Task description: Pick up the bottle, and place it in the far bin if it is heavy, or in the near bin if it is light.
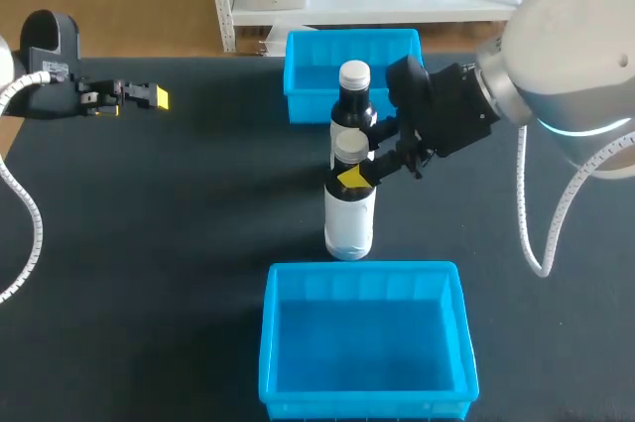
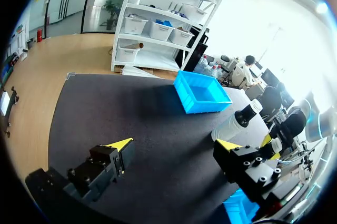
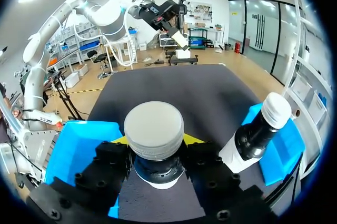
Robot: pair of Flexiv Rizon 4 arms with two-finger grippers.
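Observation:
Near the middle of the black table stands a white bottle [image 1: 349,215] with a dark neck and a white cap [image 3: 154,127]. My right gripper [image 1: 359,176] comes in from the right and is shut on its neck just under the cap, one finger on each side [image 3: 157,155]. The bottle is upright with its base on the mat. The far blue bin [image 1: 310,57] lies behind it and the near blue bin [image 1: 362,343] in front; both look empty. My left gripper [image 1: 152,96] hovers open at the far left with nothing between its fingers [image 2: 175,147].
A second bottle [image 1: 353,96], dark with a white cap, stands right behind the held one, just in front of the far bin and close to my right gripper's fingers [image 3: 256,138]. Open mat stretches to the left of the bottles.

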